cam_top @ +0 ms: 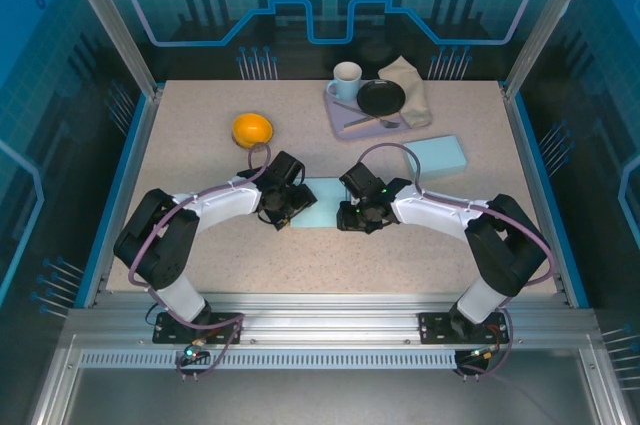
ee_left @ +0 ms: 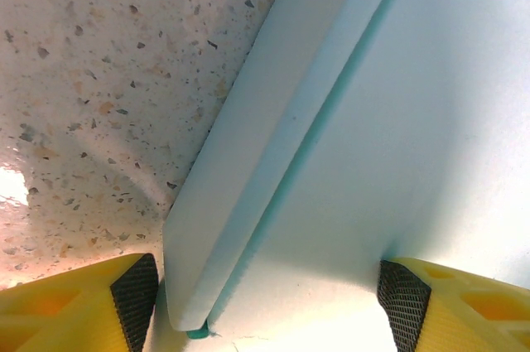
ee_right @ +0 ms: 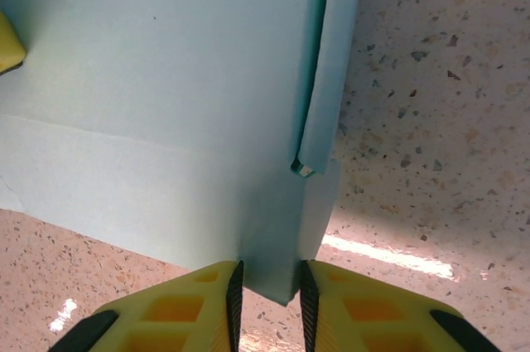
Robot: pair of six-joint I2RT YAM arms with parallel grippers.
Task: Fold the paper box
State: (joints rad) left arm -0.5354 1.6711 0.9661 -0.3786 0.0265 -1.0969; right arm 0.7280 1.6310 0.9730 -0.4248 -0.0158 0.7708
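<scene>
Paper box (cam_top: 322, 203), a flat pale-blue sheet not yet raised into shape, lies near the middle of the speckled table (cam_top: 200, 245), bridging the gap between the two arms. On its left end, the left gripper (cam_top: 285, 213) stands with its jaws spread wide. The left wrist view shows the box (ee_left: 373, 120) running forward and to the right of that gripper (ee_left: 269, 294), with a folded-over side flap along its left edge. The flap's near corner sits between the yellow fingers, one pad just off the edge over bare table and the other at the main panel, neither clamping anything.

On the right end, the right gripper (cam_top: 352, 215) is partly open at the box's corner. Its wrist view has the sheet (ee_right: 166, 79) stretching ahead and to the left, while the two pads of the gripper (ee_right: 267, 286) stand a little apart at the near corner beside another turned-up flap.

As far as the uncovered middle shows, the sheet's long side appears to run left to right, so each arm meets one end and neither is clearly nearer. The next fold likely depends on the right gripper anchoring the sheet while the left jaws close on the flap in front of them.

An orange (cam_top: 252, 129) sits behind the left arm. A mug (cam_top: 346, 82), dark dish (cam_top: 381, 97) and cloth (cam_top: 410, 85) rest on a tray (cam_top: 340, 117) at the back, with a second pale-blue slab (cam_top: 440, 155) to the right.
</scene>
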